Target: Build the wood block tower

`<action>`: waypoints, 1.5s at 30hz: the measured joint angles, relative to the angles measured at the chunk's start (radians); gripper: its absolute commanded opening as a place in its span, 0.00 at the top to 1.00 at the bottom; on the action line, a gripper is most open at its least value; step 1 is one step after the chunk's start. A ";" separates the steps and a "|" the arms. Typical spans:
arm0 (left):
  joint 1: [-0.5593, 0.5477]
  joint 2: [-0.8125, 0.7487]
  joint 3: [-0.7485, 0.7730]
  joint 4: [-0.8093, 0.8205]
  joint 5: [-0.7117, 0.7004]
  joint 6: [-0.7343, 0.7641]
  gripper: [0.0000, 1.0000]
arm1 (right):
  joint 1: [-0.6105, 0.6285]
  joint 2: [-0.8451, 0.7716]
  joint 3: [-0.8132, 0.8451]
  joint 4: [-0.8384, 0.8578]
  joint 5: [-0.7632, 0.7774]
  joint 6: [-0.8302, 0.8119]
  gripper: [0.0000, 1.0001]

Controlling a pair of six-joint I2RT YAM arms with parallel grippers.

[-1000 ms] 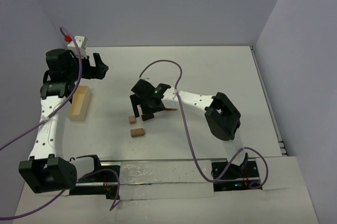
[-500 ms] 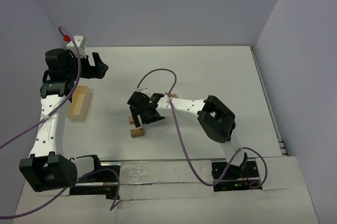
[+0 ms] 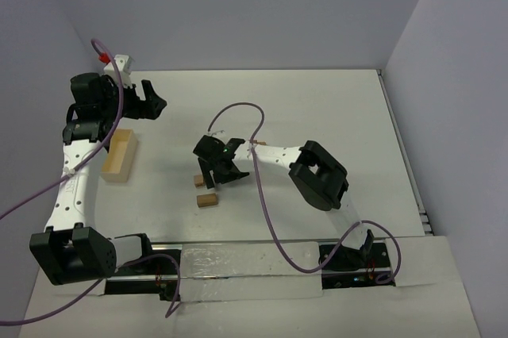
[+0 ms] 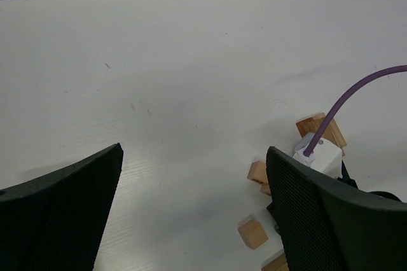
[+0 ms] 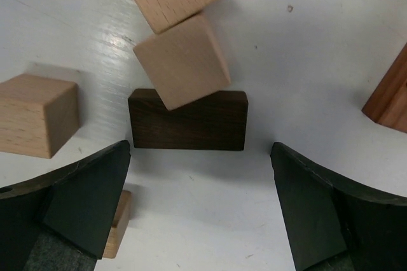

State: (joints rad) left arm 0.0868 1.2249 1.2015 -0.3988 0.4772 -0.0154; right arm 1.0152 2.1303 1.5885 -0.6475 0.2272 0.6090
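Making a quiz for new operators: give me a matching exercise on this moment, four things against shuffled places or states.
1 dark brown block
2 reddish-brown block
3 pale wooden box
4 left gripper

A open, empty
B right edge of the right wrist view
C beside the left arm
D overlapped by a tan block

Pairs: 1-D, 2-B, 3-C, 4-A

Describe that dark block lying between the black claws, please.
The dark block is a rectangular brick of dark brown wood with faint grain, lying on the white table, its long side across the right wrist view. A tilted tan block overlaps its upper edge; whether it rests on it cannot be told. The right tool is open, one finger out to either side of the brick, neither touching it.
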 measured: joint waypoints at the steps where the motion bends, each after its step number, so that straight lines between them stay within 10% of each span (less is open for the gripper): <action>1: 0.000 0.002 0.000 0.000 0.003 0.000 0.01 | -0.001 0.004 0.006 0.000 0.000 -0.002 0.03; 24: 0.000 0.021 0.000 0.001 0.043 0.000 0.01 | -0.040 0.025 0.039 0.001 -0.007 -0.004 0.23; 40: 0.001 0.033 0.000 -0.001 0.125 0.043 0.01 | -0.044 -0.065 -0.041 0.051 -0.080 -0.144 0.83; 45: 0.001 0.035 0.000 -0.001 0.184 0.062 0.01 | -0.053 -0.225 -0.048 0.059 -0.207 -0.307 0.86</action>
State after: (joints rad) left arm 0.0879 1.2603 1.2015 -0.4000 0.6607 0.0466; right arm 0.9623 1.9048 1.5402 -0.5890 0.0197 0.3015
